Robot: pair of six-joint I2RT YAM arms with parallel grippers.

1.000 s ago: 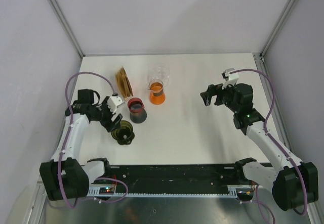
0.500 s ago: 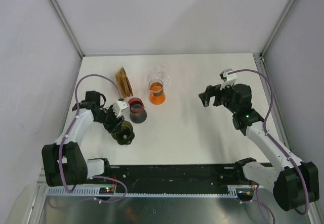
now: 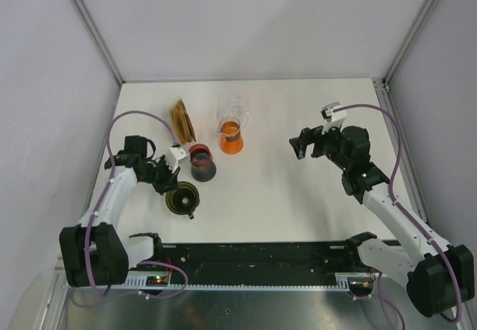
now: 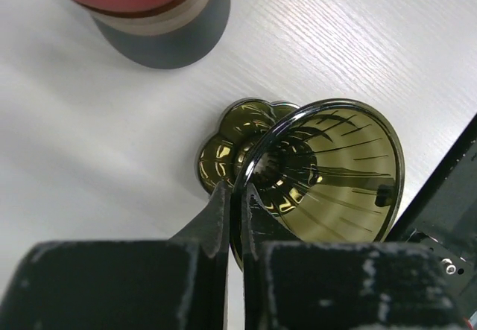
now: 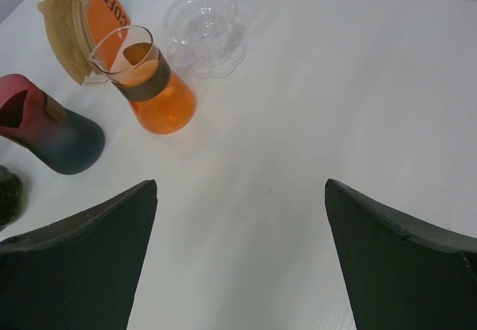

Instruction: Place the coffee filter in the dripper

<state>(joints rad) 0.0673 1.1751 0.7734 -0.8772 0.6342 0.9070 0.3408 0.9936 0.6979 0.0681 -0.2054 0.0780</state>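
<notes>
**Square up the dripper before going for a filter**

Nearest the arms, the left hand [image 4: 238, 196] is pinched almost shut on the rim of the dripper [image 4: 328, 170], one finger inside the cone and one outside. The dripper is glossy dark olive glass, ribbed inside, and sits at the front left of the worktop [image 3: 283, 196]. In the wrist view its scalloped foot shows off to one side of the mouth, so it looks tilted rather than flat.

The step in hand seems to be standing it mouth-up. I would lower it until the foot sits flat, then part the fingers cleanly so the rim is not dragged. The red and grey mug [image 3: 201, 161] just beyond needs avoiding.

The right hand [image 3: 305, 144] hovers spread wide and empty over the right side.

Farther back stand the orange carafe [image 3: 231, 138] and a clear glass dripper [image 3: 235, 109]. The coffee filters [image 3: 181, 121], tan paper with a wavy edge, stand on edge at the back left. They are well apart from the dripper.
</notes>
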